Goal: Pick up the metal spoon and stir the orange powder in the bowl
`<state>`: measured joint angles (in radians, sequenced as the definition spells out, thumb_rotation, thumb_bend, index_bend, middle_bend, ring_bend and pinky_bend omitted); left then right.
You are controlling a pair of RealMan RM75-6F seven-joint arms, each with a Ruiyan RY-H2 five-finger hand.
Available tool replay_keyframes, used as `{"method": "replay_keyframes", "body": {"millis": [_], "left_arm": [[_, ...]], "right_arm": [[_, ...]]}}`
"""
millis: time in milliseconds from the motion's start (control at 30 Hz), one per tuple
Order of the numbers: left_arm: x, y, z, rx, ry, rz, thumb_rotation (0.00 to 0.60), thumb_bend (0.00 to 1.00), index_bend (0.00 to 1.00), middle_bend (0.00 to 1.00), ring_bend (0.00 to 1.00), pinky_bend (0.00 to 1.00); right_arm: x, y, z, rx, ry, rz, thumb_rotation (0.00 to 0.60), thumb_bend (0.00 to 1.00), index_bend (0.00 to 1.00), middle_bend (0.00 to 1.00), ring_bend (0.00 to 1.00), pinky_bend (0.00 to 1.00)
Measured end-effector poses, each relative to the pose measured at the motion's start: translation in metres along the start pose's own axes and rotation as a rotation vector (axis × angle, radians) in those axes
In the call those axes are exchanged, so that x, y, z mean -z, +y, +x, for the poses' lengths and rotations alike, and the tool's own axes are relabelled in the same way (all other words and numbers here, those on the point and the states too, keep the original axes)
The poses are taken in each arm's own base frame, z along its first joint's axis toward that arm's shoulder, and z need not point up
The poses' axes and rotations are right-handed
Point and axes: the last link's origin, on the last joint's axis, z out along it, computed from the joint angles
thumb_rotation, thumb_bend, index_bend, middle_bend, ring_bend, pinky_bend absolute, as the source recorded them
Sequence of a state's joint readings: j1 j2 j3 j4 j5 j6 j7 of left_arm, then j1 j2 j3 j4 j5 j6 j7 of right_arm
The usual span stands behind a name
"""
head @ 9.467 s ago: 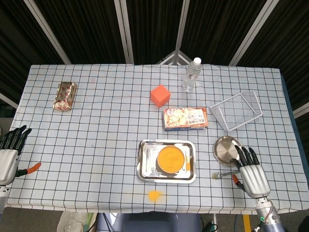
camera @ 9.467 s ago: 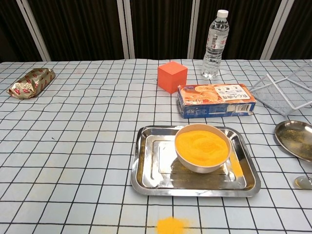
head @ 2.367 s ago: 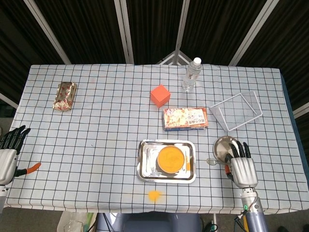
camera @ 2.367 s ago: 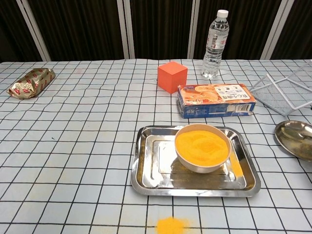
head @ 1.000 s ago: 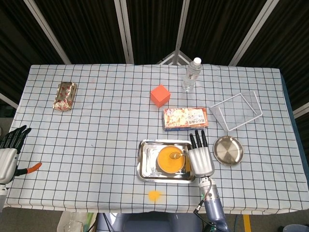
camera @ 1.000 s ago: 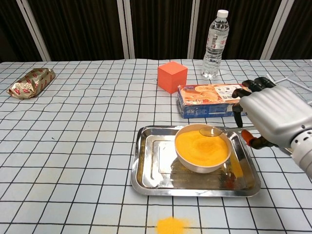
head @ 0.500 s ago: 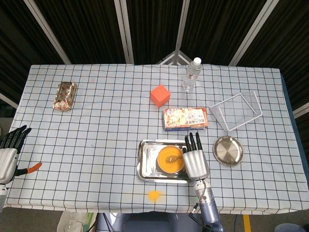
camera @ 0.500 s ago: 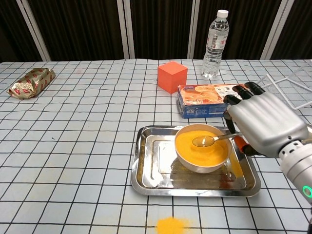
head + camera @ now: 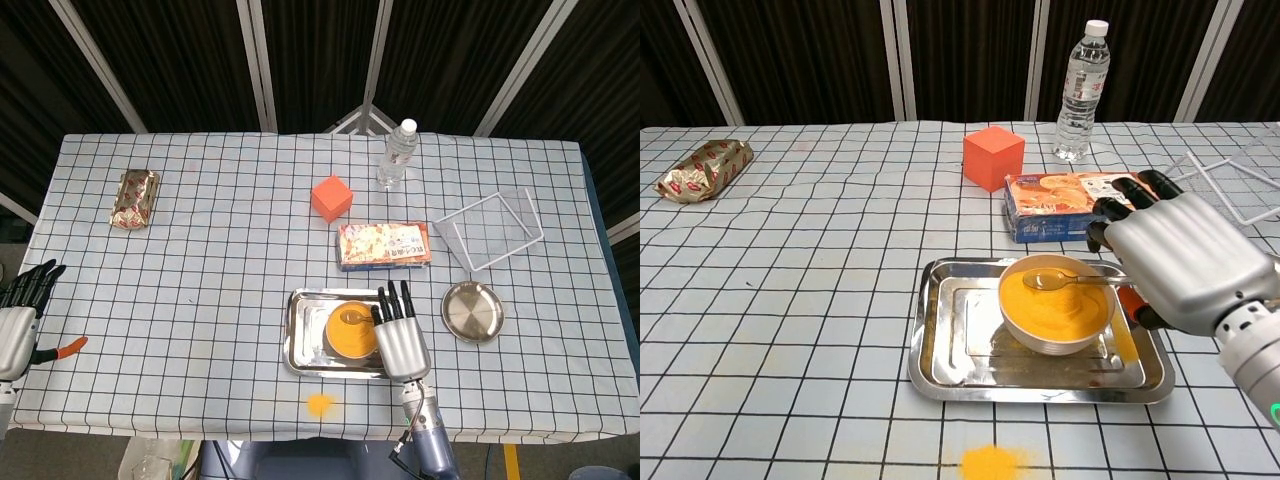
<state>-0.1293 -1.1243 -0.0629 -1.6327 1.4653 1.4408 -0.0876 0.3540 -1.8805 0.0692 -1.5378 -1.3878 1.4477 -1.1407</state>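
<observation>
A white bowl (image 9: 1055,305) (image 9: 349,331) filled with orange powder stands in a steel tray (image 9: 940,350) (image 9: 298,340). My right hand (image 9: 1175,260) (image 9: 398,335) hovers over the tray's right side and holds the metal spoon (image 9: 1060,280) (image 9: 352,317) by its handle. The spoon's bowl lies in the powder near the far rim. My left hand (image 9: 18,315) hovers above the table's left edge, fingers apart, holding nothing; the chest view does not show it.
A snack box (image 9: 1080,205), an orange cube (image 9: 992,157) and a water bottle (image 9: 1083,90) stand behind the tray. To the right are a wire basket (image 9: 488,228) and a small steel dish (image 9: 472,311). Spilled powder (image 9: 990,462) lies in front. A foil packet (image 9: 702,168) sits far left.
My right hand carried the spoon from the table's right side to the bowl. Over the last half second it shifted slightly left and the spoon's bowl moved toward the far rim.
</observation>
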Motion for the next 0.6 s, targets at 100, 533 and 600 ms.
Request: {"method": "replay_keyframes", "body": {"millis": [100, 533, 600], "left_arm": [[0.000, 0.000, 0.000, 0.002, 0.000, 0.000, 0.600, 0.00, 0.00, 0.00, 0.00, 0.00], [0.000, 0.000, 0.000, 0.001, 0.000, 0.002, 0.600, 0.00, 0.00, 0.00, 0.00, 0.00], [0.000, 0.000, 0.000, 0.001, -0.001, 0.003, 0.600, 0.00, 0.00, 0.00, 0.00, 0.00]], "right_arm": [[0.003, 0.000, 0.001, -0.004, 0.001, 0.007, 0.600, 0.44, 0.24, 0.18, 0.00, 0.00], [0.001, 0.014, 0.014, -0.051, 0.009, 0.010, 0.600, 0.40, 0.39, 0.56, 0.46, 0.17], [-0.003, 0.018, 0.014, -0.059, -0.004, -0.002, 0.600, 0.40, 0.39, 0.60, 0.51, 0.26]]}}
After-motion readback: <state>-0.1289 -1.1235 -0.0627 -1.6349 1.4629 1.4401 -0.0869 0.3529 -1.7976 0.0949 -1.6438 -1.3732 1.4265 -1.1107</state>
